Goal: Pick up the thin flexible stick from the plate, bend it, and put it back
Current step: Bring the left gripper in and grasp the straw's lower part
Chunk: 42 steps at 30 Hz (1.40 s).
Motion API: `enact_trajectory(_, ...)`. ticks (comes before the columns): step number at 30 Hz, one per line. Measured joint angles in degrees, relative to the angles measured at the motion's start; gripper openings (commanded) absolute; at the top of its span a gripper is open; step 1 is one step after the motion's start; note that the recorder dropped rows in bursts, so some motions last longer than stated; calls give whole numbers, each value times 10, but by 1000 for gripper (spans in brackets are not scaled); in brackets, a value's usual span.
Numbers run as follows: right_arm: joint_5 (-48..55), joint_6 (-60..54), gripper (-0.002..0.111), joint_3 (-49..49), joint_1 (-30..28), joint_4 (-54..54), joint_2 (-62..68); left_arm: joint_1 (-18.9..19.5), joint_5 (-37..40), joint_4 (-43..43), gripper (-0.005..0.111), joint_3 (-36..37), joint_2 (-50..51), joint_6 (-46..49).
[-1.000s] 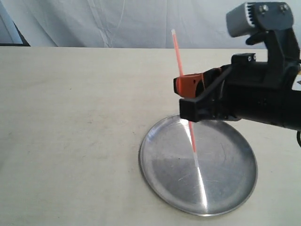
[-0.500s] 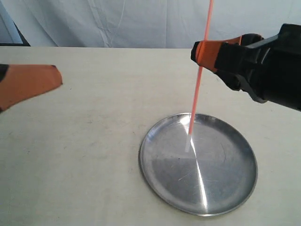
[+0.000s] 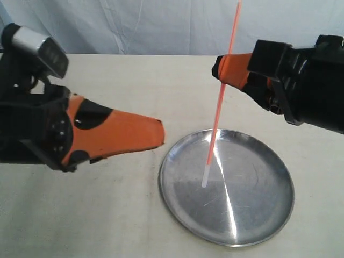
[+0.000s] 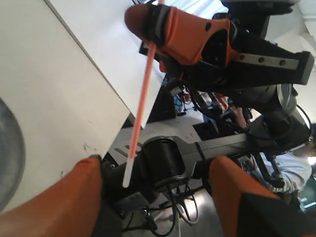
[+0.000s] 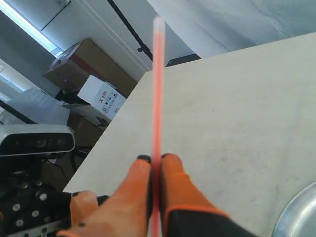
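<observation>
The thin orange-red stick (image 3: 220,97) stands nearly upright in the air, its pale tip (image 3: 205,178) hanging high over the shiny silver plate (image 3: 258,215). My right gripper (image 3: 219,69) is shut on the stick partway up; the stick (image 5: 158,94) runs out straight past the two orange fingertips (image 5: 170,163). My left gripper (image 3: 158,134) comes in from the left, level with the plate's left rim and short of the stick. Its jaws stand partly open (image 4: 158,170), with the stick's pale end (image 4: 129,165) ahead of them, closer to one finger and untouched.
The plate lies on a pale tabletop (image 3: 107,215) with a white cloth backdrop behind. Both dark arm bodies hang above the table, left (image 3: 27,123) and right (image 3: 306,91). Off the table are boxes (image 5: 98,94) and cables (image 4: 187,202).
The left gripper has swung in from the left edge toward the plate. The right gripper has risen with the stick, which now leans the other way; its lower tip still hangs over the plate.
</observation>
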Motion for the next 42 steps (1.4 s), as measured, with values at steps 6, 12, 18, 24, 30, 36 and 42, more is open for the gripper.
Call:
enact_trajectory(6,15,-2,-1,0,0,11,0,-100,62,-20,61,-69,54,27)
enact_trajectory(12,16,-2,-1,0,0,15,-5,-128,141,51,61,-123,90,28)
enact_trajectory(18,16,-4,-1,1,0,24,-11,-135,158,11,49,-131,114,29)
enact_trajectory(24,16,-4,-1,1,0,29,-11,-172,164,-15,9,-131,135,30)
enact_trajectory(30,16,-6,-1,3,0,27,-10,-183,133,-23,0,-131,142,50)
enact_trajectory(36,1,-21,-1,4,0,-19,-10,-183,131,-24,0,-134,147,62)
enact_trajectory(42,1,-22,-1,4,0,-28,-10,-183,133,-23,0,-135,147,62)
